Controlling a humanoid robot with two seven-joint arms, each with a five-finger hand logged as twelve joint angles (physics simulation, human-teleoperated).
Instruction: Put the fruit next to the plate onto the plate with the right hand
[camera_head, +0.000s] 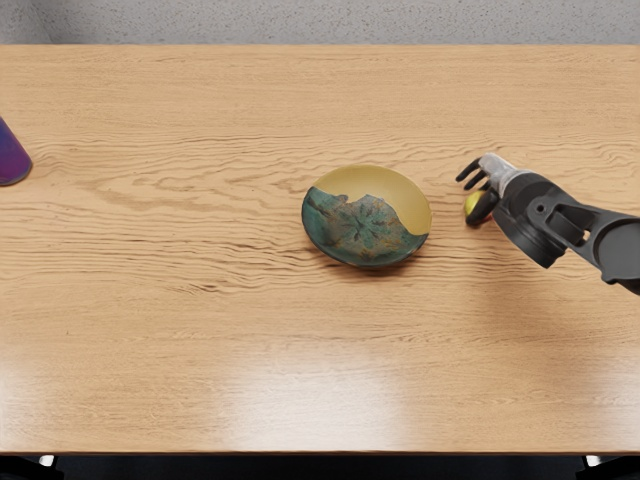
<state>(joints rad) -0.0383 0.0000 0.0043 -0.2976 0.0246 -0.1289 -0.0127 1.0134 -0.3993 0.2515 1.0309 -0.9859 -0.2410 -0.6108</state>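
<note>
A round plate (366, 214), yellow at the back and teal-patterned at the front, sits near the table's middle. To its right lies a small yellow fruit (476, 206), partly hidden by my right hand (480, 190). The hand comes in from the right edge on a dark arm. Its dark fingers (470, 174) are open, reaching out behind the fruit, which still rests at table level. The grasp is not closed yet. Nothing lies on the plate.
A purple object (12, 155) shows at the table's left edge, cut off by the frame. The wooden table (200, 330) runs wide, with its front edge near the bottom of the view.
</note>
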